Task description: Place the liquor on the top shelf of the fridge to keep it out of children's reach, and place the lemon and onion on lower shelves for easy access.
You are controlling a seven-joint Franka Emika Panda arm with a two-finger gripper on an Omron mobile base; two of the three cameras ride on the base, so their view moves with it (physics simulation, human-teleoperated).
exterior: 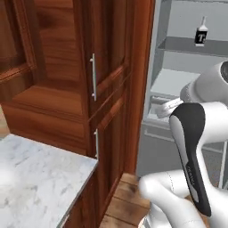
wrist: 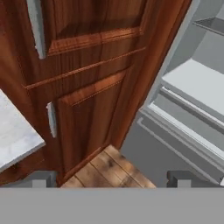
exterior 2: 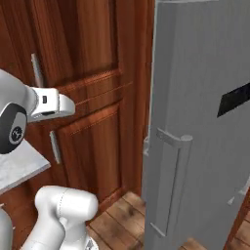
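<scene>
The liquor [exterior: 201, 34], a small squarish clear glass bottle with a black label, a narrow neck and a pale cap, stands upright on the top shelf [exterior: 191, 46], a thin dark-grey flat board high inside the fridge [exterior: 156, 67]. Below it lies a wider, pale shelf [exterior: 171, 82], smooth and matte, and lower still the long flat fronts of the drawers [wrist: 183, 124]. The fridge interior is plain pale grey.

In the right base view the fridge door [exterior 2: 195, 122] stands swung out, a broad smooth grey slab with a squared vertical bar handle [exterior 2: 168, 183] and a black slanted strip near its right edge.

To the left of the fridge rise dark reddish wood cabinets [exterior: 67, 75] with raised panel frames, visible grain and slim brushed-metal handles [exterior: 93, 76]. A white marble counter [exterior: 38, 178] with soft grey veining sits near, at the lower left. The floor [wrist: 109, 170] is brown wooden planking.

The gripper [wrist: 112, 178] is empty, its two dark blocky finger tips spread wide apart, hanging over the floor in front of the cabinet and the fridge's lower edge.
</scene>
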